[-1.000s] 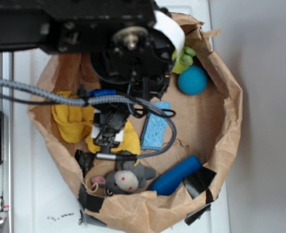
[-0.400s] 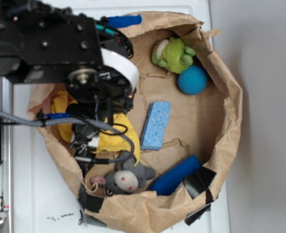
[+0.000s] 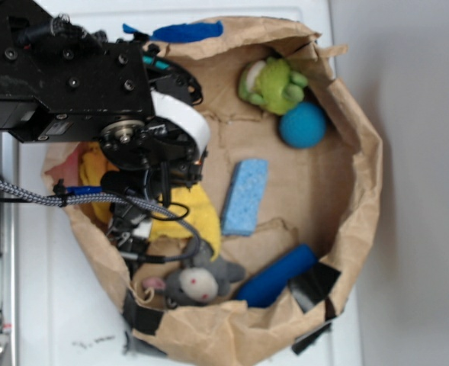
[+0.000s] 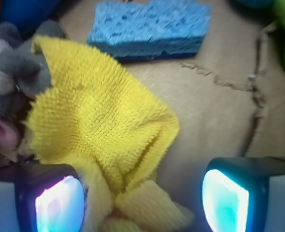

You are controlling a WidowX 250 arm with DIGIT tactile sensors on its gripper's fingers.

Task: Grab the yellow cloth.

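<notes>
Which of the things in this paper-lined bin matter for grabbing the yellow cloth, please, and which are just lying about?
Part of the job:
- yellow cloth
- hand, open, with the cloth's lower edge between its fingers

Just lying about:
- light blue sponge
- grey toy mouse
- green frog toy
- blue ball
- dark blue cylinder

No words, labels, brand names or numbers could be read in either view. There were some small dark marks on the white bench (image 3: 94, 341) near the bottom of the exterior view, just outside the paper bag (image 3: 361, 175). They were too small and blurry to tell if they were writing. Nothing on the robot arm (image 3: 64, 76) showed any letters or signs.
</notes>
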